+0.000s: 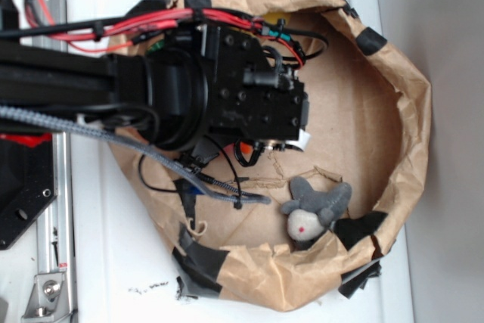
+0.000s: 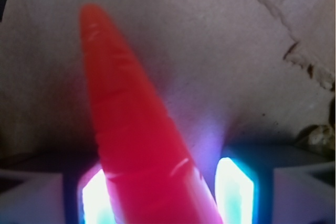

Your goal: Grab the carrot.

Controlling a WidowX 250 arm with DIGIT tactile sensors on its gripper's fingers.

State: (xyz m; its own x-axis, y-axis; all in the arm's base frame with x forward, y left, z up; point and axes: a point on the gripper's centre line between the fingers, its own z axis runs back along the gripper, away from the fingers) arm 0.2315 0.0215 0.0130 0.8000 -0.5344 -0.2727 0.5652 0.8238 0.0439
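Note:
The carrot (image 2: 131,119) fills the wrist view as a glossy orange-red cone, its tip pointing away toward the upper left. Its thick end lies between the two glowing pads of my gripper (image 2: 165,192). The left pad (image 2: 94,198) is against the carrot or partly behind it. A strip of floor shows between the carrot and the right pad (image 2: 234,190), so the jaws stand open around it. In the exterior view the black wrist block (image 1: 257,96) hangs low inside the paper basin and hides most of the carrot and the fingers.
A brown paper basin with a crumpled rim (image 1: 408,104) and black tape patches surrounds the work area. A small grey plush animal (image 1: 314,206) lies against its lower right wall. Loose cables (image 1: 219,187) trail under the arm.

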